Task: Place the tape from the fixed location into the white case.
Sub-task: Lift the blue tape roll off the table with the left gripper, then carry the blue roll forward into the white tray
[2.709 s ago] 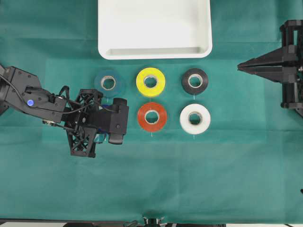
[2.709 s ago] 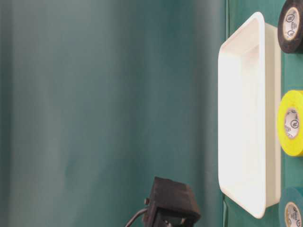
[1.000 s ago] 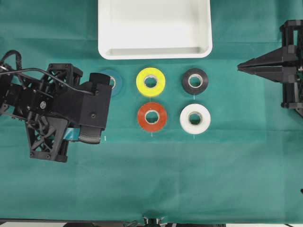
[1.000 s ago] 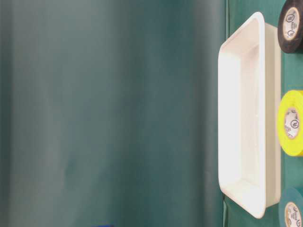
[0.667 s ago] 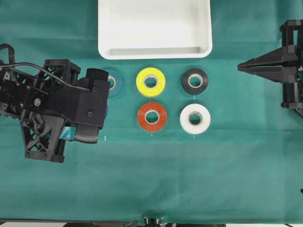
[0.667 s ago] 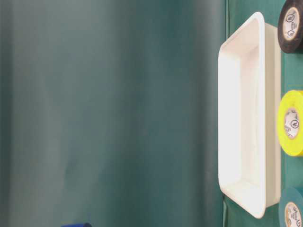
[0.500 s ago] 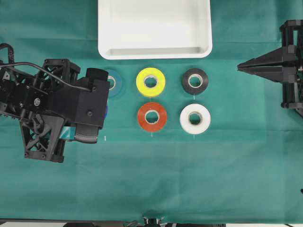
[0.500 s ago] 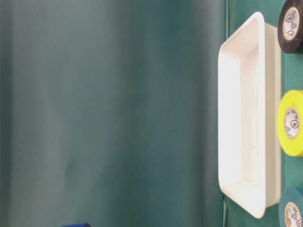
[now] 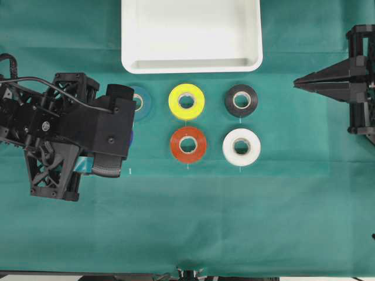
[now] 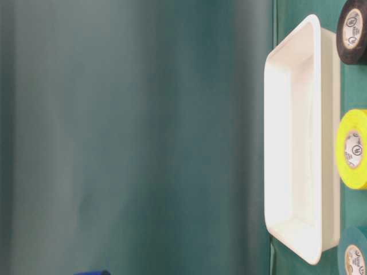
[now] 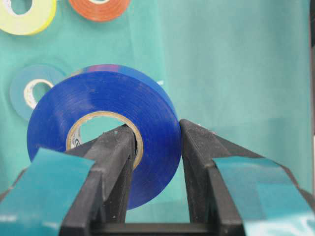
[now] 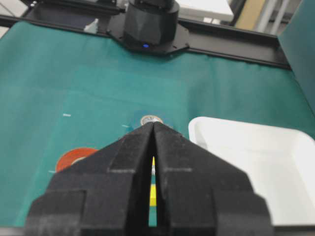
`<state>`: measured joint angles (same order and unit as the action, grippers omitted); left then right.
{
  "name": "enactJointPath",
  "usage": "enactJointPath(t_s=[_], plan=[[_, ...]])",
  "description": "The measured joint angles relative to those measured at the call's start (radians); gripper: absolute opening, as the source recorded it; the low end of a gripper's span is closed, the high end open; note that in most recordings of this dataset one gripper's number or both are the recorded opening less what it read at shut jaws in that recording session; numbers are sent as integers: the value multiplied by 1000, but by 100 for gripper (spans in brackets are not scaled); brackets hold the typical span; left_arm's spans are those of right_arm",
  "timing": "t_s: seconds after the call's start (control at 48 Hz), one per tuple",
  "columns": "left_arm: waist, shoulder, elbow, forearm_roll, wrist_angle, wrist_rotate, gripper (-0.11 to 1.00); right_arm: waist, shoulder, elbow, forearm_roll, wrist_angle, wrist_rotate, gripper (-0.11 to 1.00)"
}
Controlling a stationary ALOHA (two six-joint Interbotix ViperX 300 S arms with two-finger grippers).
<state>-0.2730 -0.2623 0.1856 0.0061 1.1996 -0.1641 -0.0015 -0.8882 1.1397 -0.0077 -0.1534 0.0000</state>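
In the left wrist view the tape (image 11: 103, 123), a bright royal-blue roll with a pale core, stands on edge above the cloth. My left gripper (image 11: 157, 130) is shut on its wall, one finger through the core and the other on the outside. From overhead the left arm (image 9: 88, 134) hides the grip, and only a blue sliver of the tape (image 9: 131, 137) shows. Its blue edge (image 10: 92, 272) also peeks in at the bottom of the table-level view. The white case (image 9: 190, 64) lies at the back centre with nothing in it. My right gripper (image 9: 296, 84) is shut and empty at the far right.
Five more rolls lie flat on the green cloth: teal (image 9: 140, 100) beside my left wrist, yellow (image 9: 186, 101), black (image 9: 241, 100), red (image 9: 188, 144) and white (image 9: 241, 147). They sit between my two arms, in front of the case (image 12: 256, 162).
My left arm has risen from the cloth with the blue tape in its jaws and shifted left. Over the last half second nothing has moved.
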Motion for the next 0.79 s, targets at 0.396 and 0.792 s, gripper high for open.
enactJointPath(t_s=[0.396,0.792], plan=[[-2,0,0,0,0,0,25,0,0,0,0,0,0,0],[37,0,0,2,-2,0,25,0,0,0,0,0,-3,0]])
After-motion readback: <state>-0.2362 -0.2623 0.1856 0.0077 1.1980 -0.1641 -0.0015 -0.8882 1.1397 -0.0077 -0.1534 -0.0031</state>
